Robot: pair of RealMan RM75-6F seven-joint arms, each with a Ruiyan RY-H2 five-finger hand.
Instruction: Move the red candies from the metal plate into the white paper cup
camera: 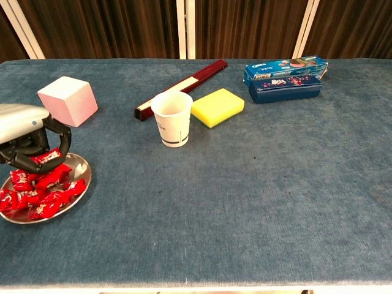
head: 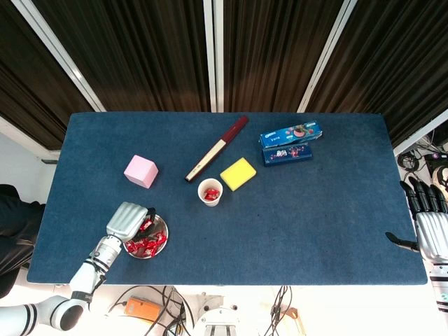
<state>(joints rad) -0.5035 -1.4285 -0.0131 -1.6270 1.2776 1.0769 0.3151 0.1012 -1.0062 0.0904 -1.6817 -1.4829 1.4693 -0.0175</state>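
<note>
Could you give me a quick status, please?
Left robot hand holds a candy above the plate. Right robot hand idle, open. Path to cup clear.

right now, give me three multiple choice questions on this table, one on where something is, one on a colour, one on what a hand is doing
1. Where does the white paper cup stand?
A. on the metal plate
B. on the table just in front of the yellow sponge
C. on top of the blue boxes

2. What colour is the cube behind the metal plate?
A. pink
B. green
C. black

3. What is the left hand doing?
A. lying flat on the table, holding nothing
B. gripping the cup
C. holding a red candy in curled fingers above the plate

Answers:
1 B: the chest view shows the cup on the cloth beside the sponge, nearer the camera.
2 A: both views show a pink cube.
3 C: in the chest view a red wrapper sits in the fingers, raised clear of the pile.
</note>
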